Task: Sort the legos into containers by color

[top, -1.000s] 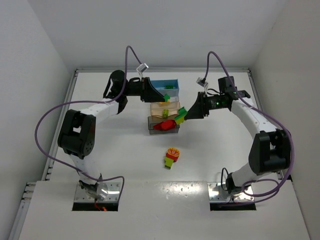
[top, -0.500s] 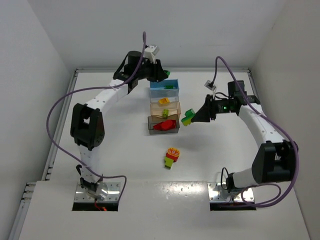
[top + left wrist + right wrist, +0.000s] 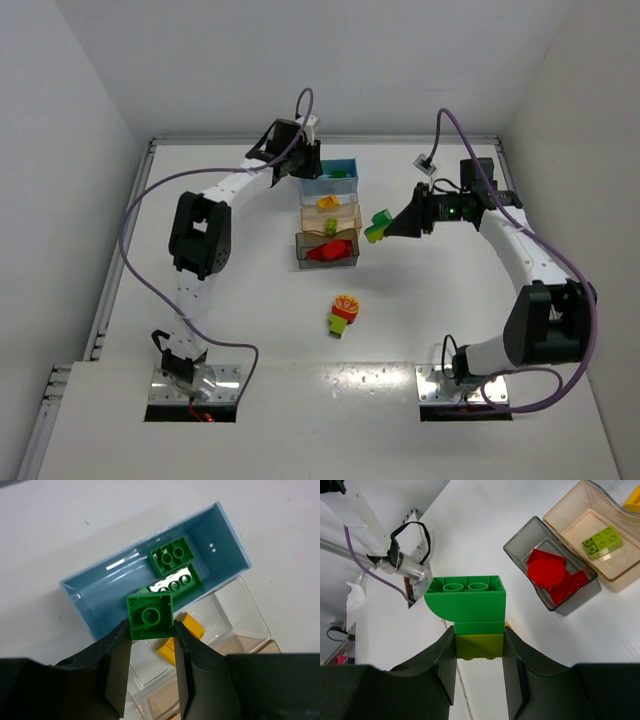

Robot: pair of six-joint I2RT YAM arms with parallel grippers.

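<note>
MID-SORT: On the white table (image 3: 250, 330) we count two arms, four bins and two clumps. The left gripper (image 3: 151, 630), partly open, holds one green brick (image 3: 150, 614) over the blue bin (image 3: 97, 597), close to the wall beside the clear bin. We judge the next move to be a plain release, once the brick hangs well over blue and not the clear bin. The right gripper (image 3: 479, 640), jaws partly apart, clamps a held clump (image 3: 467, 602) of three pieces, two green on one lime, in the air right of the bins. We think it needs splitting first. Blue holds two green legos (image 3: 172, 555); the clear bin holds one yellow lego (image 3: 328, 203) and tan one lime lego (image 3: 602, 541); the grey bin (image 3: 519, 549) holds red pieces (image 3: 547, 570) we cannot count. One mixed clump (image 3: 343, 312) lies on the table.
</note>
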